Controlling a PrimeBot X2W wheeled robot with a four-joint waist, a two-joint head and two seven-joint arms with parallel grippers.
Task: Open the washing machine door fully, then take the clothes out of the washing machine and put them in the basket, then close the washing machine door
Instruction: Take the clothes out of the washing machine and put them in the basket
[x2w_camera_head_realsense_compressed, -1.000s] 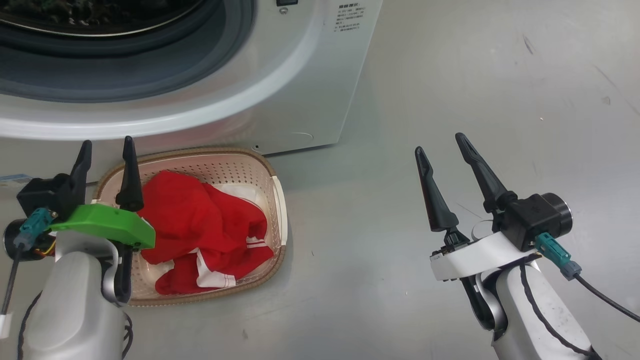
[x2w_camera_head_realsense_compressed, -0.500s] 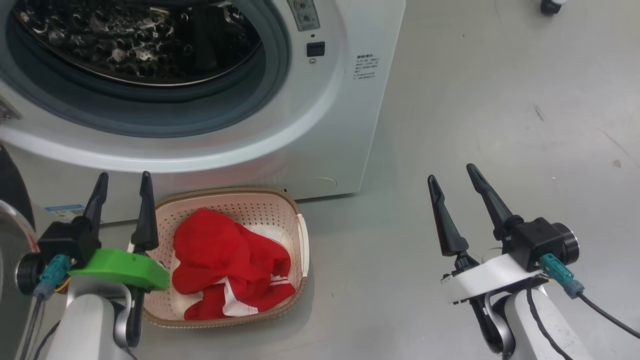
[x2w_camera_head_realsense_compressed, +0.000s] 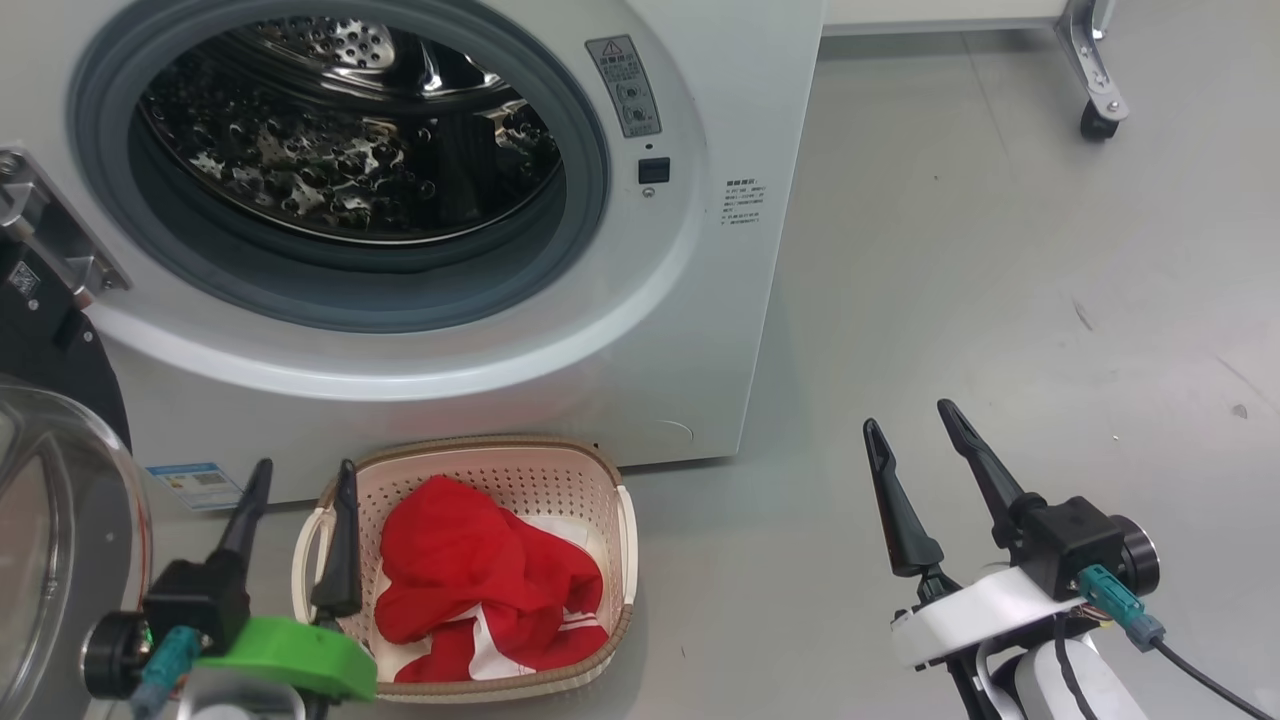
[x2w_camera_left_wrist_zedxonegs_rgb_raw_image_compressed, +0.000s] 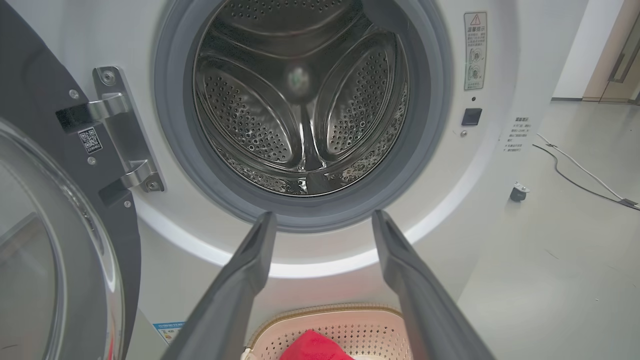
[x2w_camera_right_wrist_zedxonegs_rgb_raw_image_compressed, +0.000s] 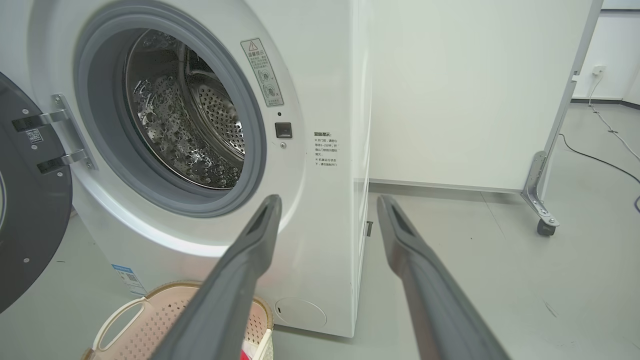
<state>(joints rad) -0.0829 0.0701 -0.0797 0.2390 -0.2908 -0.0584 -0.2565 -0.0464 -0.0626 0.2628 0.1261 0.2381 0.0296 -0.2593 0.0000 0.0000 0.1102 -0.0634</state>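
Judging by the bare drum, unloading looks done: the clothes (x2w_camera_head_realsense_compressed: 470, 570) lie in the basket (x2w_camera_head_realsense_compressed: 625, 540), just in front of the washing machine (x2w_camera_head_realsense_compressed: 700, 330). The washing machine door (x2w_camera_head_realsense_compressed: 60, 520) stands swung wide beside the machine; closing it is what is left. Left gripper (x2w_camera_head_realsense_compressed: 306, 466) and right gripper (x2w_camera_head_realsense_compressed: 908, 415) hang spread and empty before the machine.

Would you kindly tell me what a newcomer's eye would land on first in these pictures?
The bright red clothes heaped in the basket on the floor before the washing machine stand out first. Above them gapes the shiny steel drum, no garment visible inside, and the washing machine door hangs open at the left.
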